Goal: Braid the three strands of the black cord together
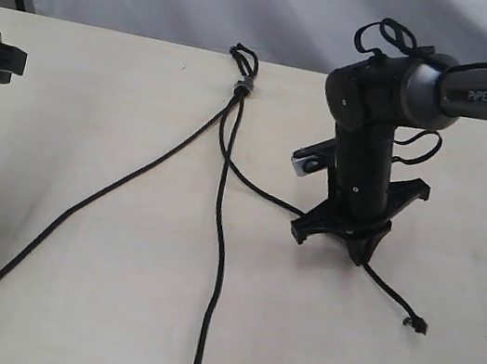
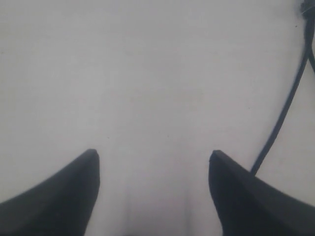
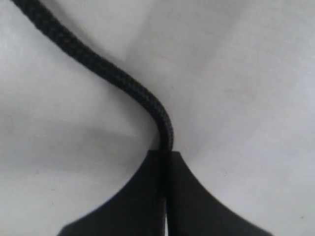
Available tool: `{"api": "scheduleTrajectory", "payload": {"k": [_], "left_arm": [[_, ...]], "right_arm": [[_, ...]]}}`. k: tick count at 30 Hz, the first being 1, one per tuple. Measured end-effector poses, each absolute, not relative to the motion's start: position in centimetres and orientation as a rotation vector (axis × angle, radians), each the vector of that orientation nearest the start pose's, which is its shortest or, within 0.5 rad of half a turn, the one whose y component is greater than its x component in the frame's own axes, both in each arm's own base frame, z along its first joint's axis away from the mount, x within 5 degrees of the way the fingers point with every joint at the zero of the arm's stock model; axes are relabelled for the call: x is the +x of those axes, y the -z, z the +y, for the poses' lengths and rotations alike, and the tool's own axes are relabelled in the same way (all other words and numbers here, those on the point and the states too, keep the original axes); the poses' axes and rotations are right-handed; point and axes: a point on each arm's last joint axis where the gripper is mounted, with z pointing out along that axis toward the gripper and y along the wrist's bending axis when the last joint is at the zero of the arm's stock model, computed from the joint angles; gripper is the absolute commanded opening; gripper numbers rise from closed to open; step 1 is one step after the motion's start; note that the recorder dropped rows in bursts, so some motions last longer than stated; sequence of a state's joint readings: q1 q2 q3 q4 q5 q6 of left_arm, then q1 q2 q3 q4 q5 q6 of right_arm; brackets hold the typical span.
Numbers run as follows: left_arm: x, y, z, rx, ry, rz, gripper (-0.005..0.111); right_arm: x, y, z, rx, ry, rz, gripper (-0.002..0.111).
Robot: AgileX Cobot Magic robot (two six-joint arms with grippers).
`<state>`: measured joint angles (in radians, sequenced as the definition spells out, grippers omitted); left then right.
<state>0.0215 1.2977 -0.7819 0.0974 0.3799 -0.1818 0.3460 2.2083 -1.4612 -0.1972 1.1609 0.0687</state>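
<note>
Black cord [image 1: 238, 96]: unbraided on the table [image 1: 94, 118]; grey band [image 1: 243, 85] at far centre, three strands [image 1: 220, 244] fanning toward the near edge.
Right gripper [image 3: 166, 156]: fingers together, pinching the right strand [image 3: 113, 73] short of its knotted tip.
Left gripper [image 2: 153, 160]: fingers apart, empty, far left.
Risk: nothing pins the band; your pull may drag the whole cord instead of crossing strands.
Containers: none in view.

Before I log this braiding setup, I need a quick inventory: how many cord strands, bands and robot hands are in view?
Black strands: 3, the left strand, the middle strand and the right strand
Grey band: 1
Robot hands: 2, the left hand open, the right hand shut on the right strand
Total: 6
</note>
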Motion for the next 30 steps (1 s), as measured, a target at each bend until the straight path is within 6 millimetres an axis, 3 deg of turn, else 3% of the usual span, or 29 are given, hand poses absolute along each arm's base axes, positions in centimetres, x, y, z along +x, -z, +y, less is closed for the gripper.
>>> {"api": "scheduleTrajectory", "payload": {"k": [10,15,19,22,27,30], "left_arm": [[26.1,-25.5,0.9,-0.161,-0.001,2.372,0.061],[26.1,-25.5,0.3,-0.184,0.057,2.373,0.061],[26.0,-25.4,-1.4,-0.098,0.090,2.395,0.061],[25.7,-25.4,-3.6,-0.004,0.137,2.402,0.061],[25.0,-25.4,-7.1,0.156,0.202,2.400,0.061],[24.6,-25.4,-9.2,0.253,0.244,2.378,0.061]], "right_arm": [[35.6,-11.1,11.1,-0.723,0.235,3.147,0.000],[34.4,-11.6,11.2,-0.664,0.111,3.014,0.000],[33.9,-11.4,11.4,-0.573,0.030,2.946,0.005],[33.7,-11.3,11.4,-0.523,0.016,2.935,0.021],[33.9,-11.4,11.3,-0.518,0.037,2.896,0.066],[34.0,-11.7,11.3,-0.506,0.029,2.877,0.076]]}}
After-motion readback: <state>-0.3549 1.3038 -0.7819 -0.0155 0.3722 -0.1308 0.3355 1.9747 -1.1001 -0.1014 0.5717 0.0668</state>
